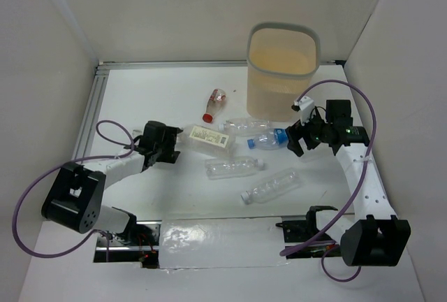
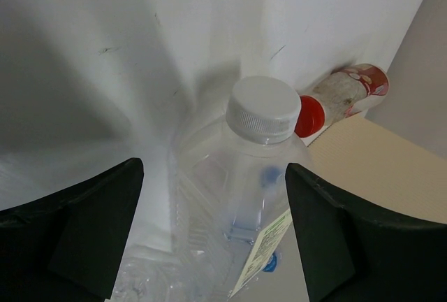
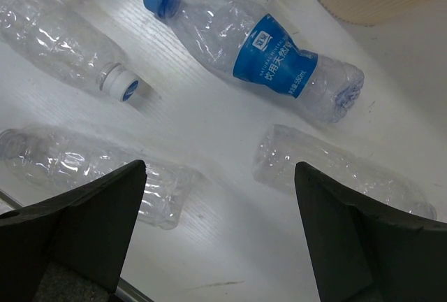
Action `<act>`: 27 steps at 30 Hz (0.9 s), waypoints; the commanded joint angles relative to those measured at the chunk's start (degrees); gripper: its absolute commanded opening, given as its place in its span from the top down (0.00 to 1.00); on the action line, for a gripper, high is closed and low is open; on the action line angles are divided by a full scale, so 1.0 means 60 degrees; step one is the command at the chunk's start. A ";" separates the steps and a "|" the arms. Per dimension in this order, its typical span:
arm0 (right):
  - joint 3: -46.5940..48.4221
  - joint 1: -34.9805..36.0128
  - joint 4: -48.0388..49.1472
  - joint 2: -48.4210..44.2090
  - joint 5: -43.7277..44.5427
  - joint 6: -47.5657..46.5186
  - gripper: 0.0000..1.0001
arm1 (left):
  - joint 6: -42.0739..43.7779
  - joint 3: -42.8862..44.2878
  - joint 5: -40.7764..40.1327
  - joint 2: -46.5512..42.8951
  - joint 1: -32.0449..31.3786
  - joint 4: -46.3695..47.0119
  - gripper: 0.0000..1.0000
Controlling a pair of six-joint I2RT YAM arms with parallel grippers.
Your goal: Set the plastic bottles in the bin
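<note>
Nearward of the bin, the left pincer stands released astride a white-capped bottle, while closer to the bin the right pincer, also released, hovers by the blue-labelled bottle.

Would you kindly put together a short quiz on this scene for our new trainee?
1. True or false: the blue-labelled bottle lies on its side on the table.
2. What colour is the cap of the clear bottle between the fingers of the left gripper? A red, B white, C blue.
3. Fill in: the right gripper hangs ____ above the table, holding nothing.
Key: 1 true; 2 B; 3 open.
</note>
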 commanded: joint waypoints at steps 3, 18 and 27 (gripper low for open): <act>0.0076 0.0077 -0.0027 -0.0098 0.0008 0.0018 0.06 | -0.0378 -0.0249 -0.0652 -0.0282 0.0084 0.0774 0.05; 0.0076 0.0077 -0.0115 0.0092 0.0095 0.0018 0.06 | 0.1629 0.1346 -0.0522 0.0917 0.0539 0.0672 0.06; 0.0163 -0.0011 -0.0115 0.0180 0.0095 0.0018 0.06 | 0.2346 0.1991 -0.0785 0.1358 0.0334 0.0056 0.10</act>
